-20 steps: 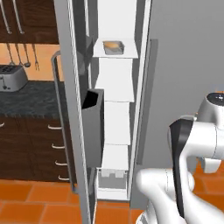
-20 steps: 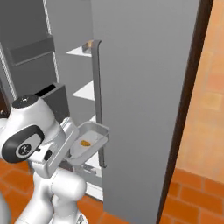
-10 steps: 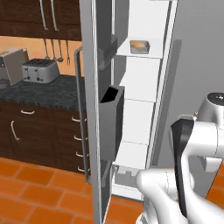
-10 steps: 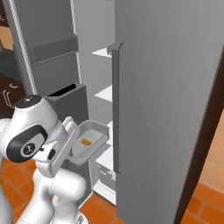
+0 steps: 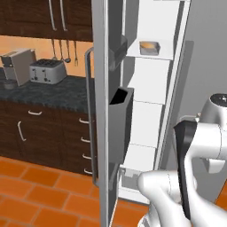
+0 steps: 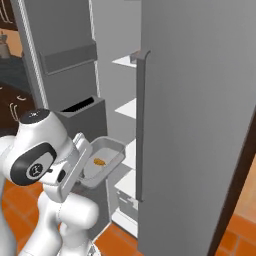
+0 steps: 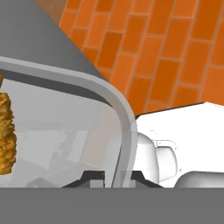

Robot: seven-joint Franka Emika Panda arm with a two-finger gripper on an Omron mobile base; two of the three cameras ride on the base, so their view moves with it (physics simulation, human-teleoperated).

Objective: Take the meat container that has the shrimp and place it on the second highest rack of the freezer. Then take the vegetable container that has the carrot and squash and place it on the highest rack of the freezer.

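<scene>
I hold one meat container (image 6: 102,161) – a pale grey tray with a single orange shrimp (image 6: 99,161) lying in it. My gripper (image 7: 119,176) is clamped on its rim; in the hand view the two dark tips sit either side of the grey rim (image 7: 127,131), and the shrimp shows at the left edge as a ridged orange strip. That view also looks down past the tray to orange floor tiles (image 7: 175,48).

The tray hangs in front of the open freezer (image 6: 200,100), about level with the lower shelves, outside the cavity and not on any rack. From the right base view I count four white shelf edges beside the long grey bar handle (image 6: 140,125), which partly covers them. The left base view shows what that one does not: a second container (image 5: 149,47) with something orange in it, sitting on a shelf (image 5: 153,56) high in the stack. I cannot tell which rack that is, because the top of the stack is cut off.

The open door (image 5: 106,111) stands between me and the kitchen, with two dark door bins (image 5: 120,128) on its inner face. Beyond it lie a dark counter (image 5: 44,91), one toaster (image 5: 48,71), a grey appliance (image 5: 17,66) beside it, and utensils (image 5: 62,48) hanging on the wall.
</scene>
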